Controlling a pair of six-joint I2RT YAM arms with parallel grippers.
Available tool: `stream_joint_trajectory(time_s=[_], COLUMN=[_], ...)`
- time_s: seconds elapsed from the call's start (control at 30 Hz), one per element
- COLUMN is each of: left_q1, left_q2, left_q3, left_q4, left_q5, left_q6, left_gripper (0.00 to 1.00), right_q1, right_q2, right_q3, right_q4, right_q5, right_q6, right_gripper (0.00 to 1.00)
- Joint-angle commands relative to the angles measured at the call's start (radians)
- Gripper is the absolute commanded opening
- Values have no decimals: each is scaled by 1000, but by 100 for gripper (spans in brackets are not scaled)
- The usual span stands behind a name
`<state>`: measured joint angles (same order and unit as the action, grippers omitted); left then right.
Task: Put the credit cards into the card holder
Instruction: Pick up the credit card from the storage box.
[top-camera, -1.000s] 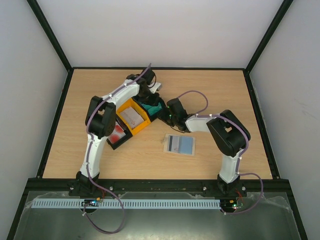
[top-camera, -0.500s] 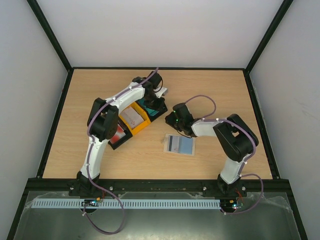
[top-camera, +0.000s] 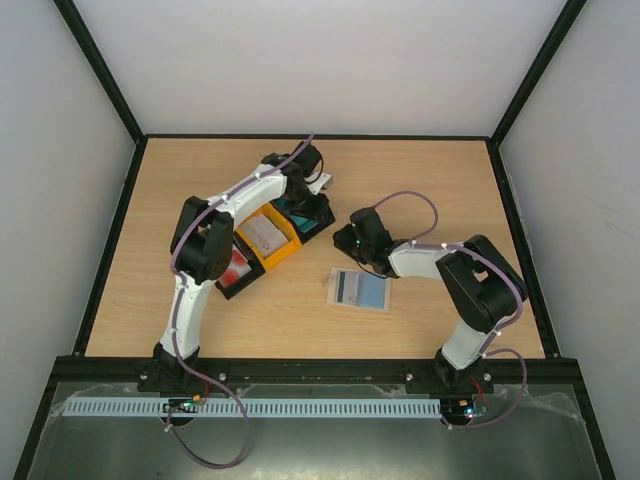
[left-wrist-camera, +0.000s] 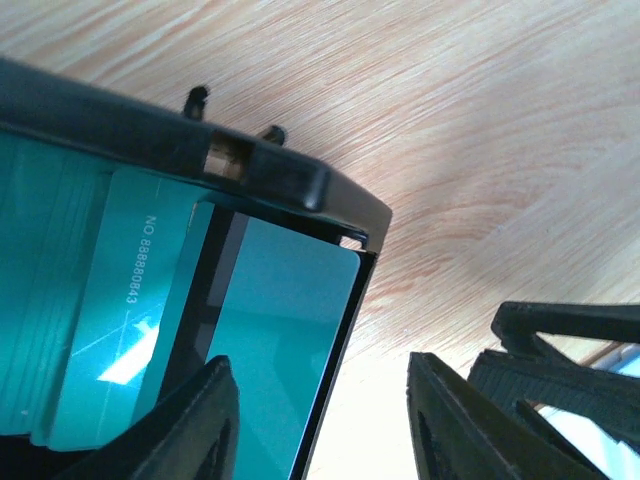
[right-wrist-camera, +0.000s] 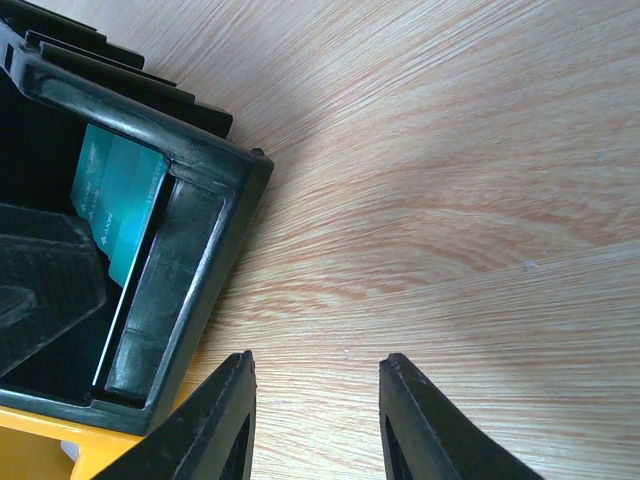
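Note:
Teal credit cards (left-wrist-camera: 110, 330) fill a black tray (left-wrist-camera: 270, 175). One teal card (left-wrist-camera: 285, 330) with a dark stripe lies askew on top, against the tray's wall. My left gripper (left-wrist-camera: 320, 420) hangs open over that tray's corner with nothing between its fingers. In the top view the left gripper (top-camera: 312, 205) is at the tray's far right end. My right gripper (right-wrist-camera: 320, 420) is open over bare wood just right of the tray (right-wrist-camera: 190, 230) and holds nothing. The card holder (top-camera: 358, 289) lies open on the table, blue-grey side up, in front of the right gripper (top-camera: 345, 240).
A yellow tray (top-camera: 285, 250) with pale cards (top-camera: 265, 234) sits left of the teal one. Another black tray (top-camera: 228, 290) with red-and-white cards (top-camera: 237, 265) lies beyond it. All three trays touch in a diagonal row. Black frame rails border the table.
The right gripper has drawn back from the teal tray to the right. The left gripper has stayed over the tray's corner and its jaws now stand apart.

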<state>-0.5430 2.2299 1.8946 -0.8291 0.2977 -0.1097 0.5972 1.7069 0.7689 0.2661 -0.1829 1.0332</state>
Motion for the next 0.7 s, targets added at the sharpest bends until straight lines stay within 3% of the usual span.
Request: stream_joint_trajectory(time_s=[0.0, 0.17, 0.3, 0.67], left_q1=[0, -17, -31, -34], left_q2=[-64, -54, -14, -2], left_q3=[-8, -53, -59, -55], left_q4=[2, 25, 20, 20], left_q5=[-34, -106, -148, -91], left_q6=[15, 59, 70, 102], left_gripper=[53, 68, 67, 60], right_q1=[-2, -3, -4, -8], right_q2=[-32, -45, -62, -70], right_q3=[-17, -37, -60, -77], right_q4=[-8, -6, -7, -5], right_q5=[20, 23, 33, 41], right_q6=[-1, 2, 3, -1], right_gripper=[35, 34, 34, 35])
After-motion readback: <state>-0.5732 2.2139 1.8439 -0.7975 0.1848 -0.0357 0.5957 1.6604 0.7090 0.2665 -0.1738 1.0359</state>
